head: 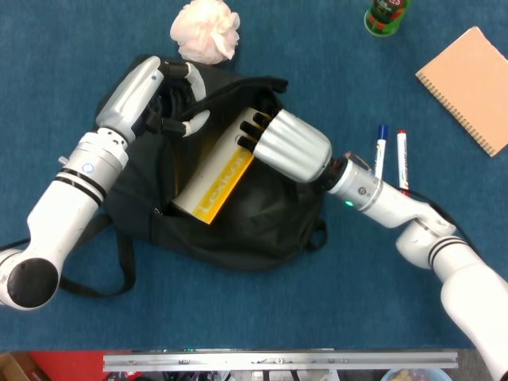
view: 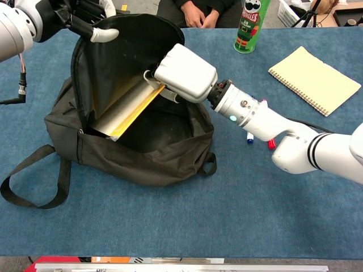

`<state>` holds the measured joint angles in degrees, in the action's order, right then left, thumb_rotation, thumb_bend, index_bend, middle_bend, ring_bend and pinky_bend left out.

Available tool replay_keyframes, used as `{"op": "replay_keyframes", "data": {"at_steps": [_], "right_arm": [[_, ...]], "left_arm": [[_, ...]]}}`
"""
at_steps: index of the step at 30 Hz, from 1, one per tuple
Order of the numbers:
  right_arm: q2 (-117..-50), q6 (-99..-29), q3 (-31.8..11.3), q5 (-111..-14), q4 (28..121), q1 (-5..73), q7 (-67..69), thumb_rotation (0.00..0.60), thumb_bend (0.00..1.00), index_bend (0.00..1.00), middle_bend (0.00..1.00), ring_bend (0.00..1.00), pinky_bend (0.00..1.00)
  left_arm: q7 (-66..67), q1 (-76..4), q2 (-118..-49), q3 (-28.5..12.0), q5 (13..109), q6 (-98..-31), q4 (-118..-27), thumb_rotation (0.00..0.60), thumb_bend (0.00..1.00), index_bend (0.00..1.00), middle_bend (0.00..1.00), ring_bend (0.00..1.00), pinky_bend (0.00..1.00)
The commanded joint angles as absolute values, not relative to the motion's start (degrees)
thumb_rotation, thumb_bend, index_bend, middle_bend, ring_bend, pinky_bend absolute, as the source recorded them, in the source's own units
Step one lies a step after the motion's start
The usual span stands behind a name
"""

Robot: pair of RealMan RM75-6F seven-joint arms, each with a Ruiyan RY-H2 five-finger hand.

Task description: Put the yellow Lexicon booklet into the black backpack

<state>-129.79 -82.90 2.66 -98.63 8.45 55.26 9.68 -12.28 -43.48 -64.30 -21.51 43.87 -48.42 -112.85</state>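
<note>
We see the black backpack (head: 238, 222) lying on the blue table (head: 333, 317) with its mouth pulled wide. Our left hand (head: 163, 99) grips the upper edge of the opening flap and holds it up and back; in the chest view the same left hand (view: 85, 17) shows at the top left corner, its fingers clamped on the black fabric. Our right hand (head: 278, 143) holds the top end of the yellow Lexicon booklet (head: 218, 178), fingers closed around that end. The booklet slants down into the open mouth, its lower end already inside the bag against the inner lining, its upper end still above the rim in our grasp. In the chest view the booklet (view: 127, 107) leans on the raised back panel of the backpack (view: 130, 158).

Behind the bag lies a pale pink bath pouf (head: 205, 29). To the right, two markers (head: 390, 155), one blue-capped and one red-capped, lie side by side near our right forearm. Further right sits a spiral notebook (head: 472, 86), and a green Pringles can (view: 251, 25) stands at the far edge.
</note>
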Motion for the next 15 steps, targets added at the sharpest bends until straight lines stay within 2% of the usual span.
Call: {"op": "replay_keyframes", "data": {"at_steps": [1, 7, 15], "right_arm": [[-129.72, -82.98, 3.51, -99.2, 8.59, 54.49, 9.68, 0.6, 0.41, 0.96, 0.78, 0.65, 0.74], [-129.09, -82.42, 5.79, -100.62, 8.64, 52.21, 9.43, 0.6, 0.41, 0.96, 0.78, 0.65, 0.74], [-129.07, -79.34, 6.38, -100.3, 8.83, 50.5, 8.51, 0.6, 0.4, 0.96, 0.77, 0.64, 0.74]], "left_arm": [[-12.52, -43.43, -64.11, -21.42, 43.81, -48.18, -112.98, 0.6, 0.33, 0.6, 0.65, 0.65, 0.76], [-13.09, -43.28, -63.61, -21.2, 43.98, -47.68, -113.29, 0.6, 0.33, 0.6, 0.65, 0.65, 0.76], [-13.8, -43.14, -63.04, -20.79, 44.23, -46.87, -113.5, 0.6, 0.33, 0.6, 0.65, 0.65, 0.76]]}}
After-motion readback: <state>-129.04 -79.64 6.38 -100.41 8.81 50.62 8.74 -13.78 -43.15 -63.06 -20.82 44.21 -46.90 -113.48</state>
